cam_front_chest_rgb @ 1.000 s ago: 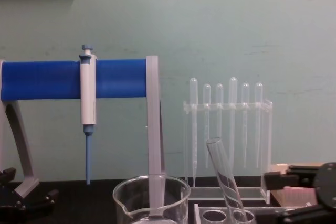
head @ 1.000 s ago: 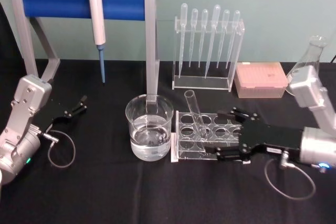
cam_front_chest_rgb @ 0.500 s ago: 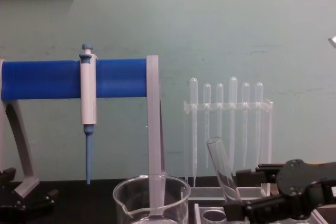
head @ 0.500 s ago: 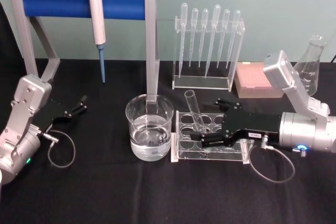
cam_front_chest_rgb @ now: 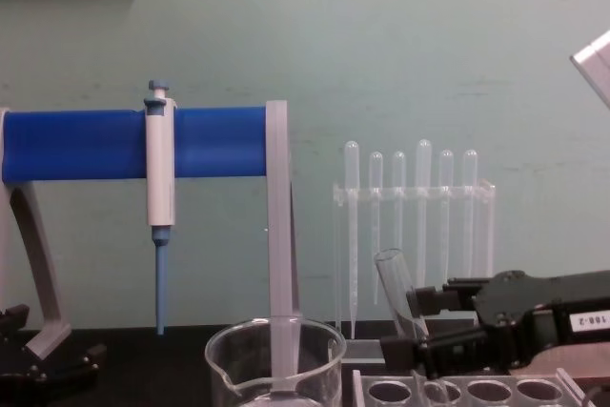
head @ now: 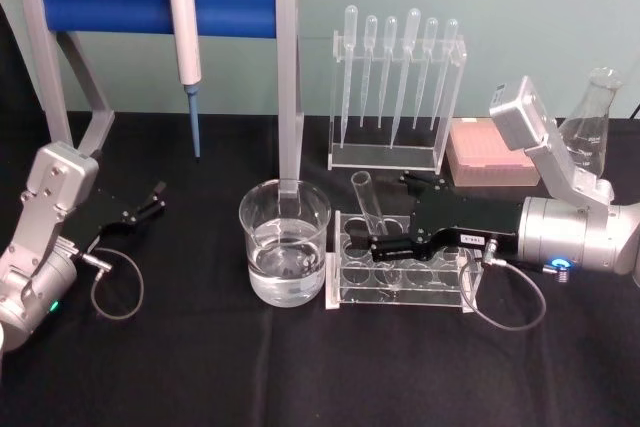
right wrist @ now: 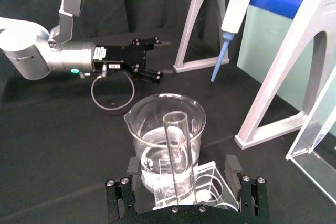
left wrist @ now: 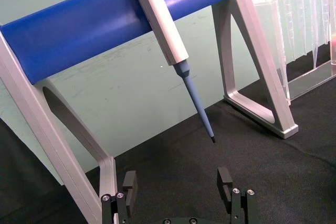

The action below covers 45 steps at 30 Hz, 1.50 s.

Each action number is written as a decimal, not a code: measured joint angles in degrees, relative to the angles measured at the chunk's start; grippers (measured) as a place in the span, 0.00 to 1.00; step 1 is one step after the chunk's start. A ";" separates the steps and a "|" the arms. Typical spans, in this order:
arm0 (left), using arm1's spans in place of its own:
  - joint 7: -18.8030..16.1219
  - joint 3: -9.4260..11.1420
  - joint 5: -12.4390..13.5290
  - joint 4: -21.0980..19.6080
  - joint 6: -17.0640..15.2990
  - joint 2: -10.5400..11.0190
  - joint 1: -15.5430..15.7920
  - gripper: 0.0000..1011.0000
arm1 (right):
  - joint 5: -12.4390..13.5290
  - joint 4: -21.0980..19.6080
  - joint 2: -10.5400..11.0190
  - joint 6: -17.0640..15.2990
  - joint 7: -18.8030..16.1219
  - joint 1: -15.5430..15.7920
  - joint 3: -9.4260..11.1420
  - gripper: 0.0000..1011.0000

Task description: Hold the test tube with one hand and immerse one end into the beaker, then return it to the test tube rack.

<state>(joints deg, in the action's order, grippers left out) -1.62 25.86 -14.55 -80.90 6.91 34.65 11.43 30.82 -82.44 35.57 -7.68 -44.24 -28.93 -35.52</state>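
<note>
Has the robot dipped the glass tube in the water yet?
Not yet. Nothing looks done: the test tube leans in the rack. The right gripper sits open around it. Left to do: grab, dip into the beaker, put back. The left gripper rests far left.

Head cam looks down from high up over the black table. Chest cam sits low, facing the far green wall, with the clear glass beaker right up close. Left wrist cam sits close to the blue-barred grey stand; right wrist cam looks left across the beaker. All four share that stand.
</note>
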 joint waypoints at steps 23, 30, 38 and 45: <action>0.00 0.00 0.00 0.00 0.00 0.00 -0.01 0.99 | 0.67 -0.61 -0.07 0.15 0.56 -0.94 -0.08 0.96; 0.00 0.00 0.00 0.00 0.00 0.00 0.00 0.99 | 0.67 -0.63 -0.04 0.15 0.60 -0.85 -0.03 0.79; 0.00 0.00 0.00 0.00 0.00 0.00 0.00 0.99 | 0.67 -0.67 -0.02 0.18 0.64 -0.80 0.02 0.56; 0.00 0.00 0.00 0.00 0.00 0.00 0.00 0.99 | 0.67 -0.70 -0.02 0.19 0.64 -0.77 0.06 0.34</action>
<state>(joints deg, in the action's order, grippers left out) -1.62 25.86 -14.55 -80.90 6.91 34.65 11.43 31.49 -83.14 35.55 -7.49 -43.60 -29.69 -35.46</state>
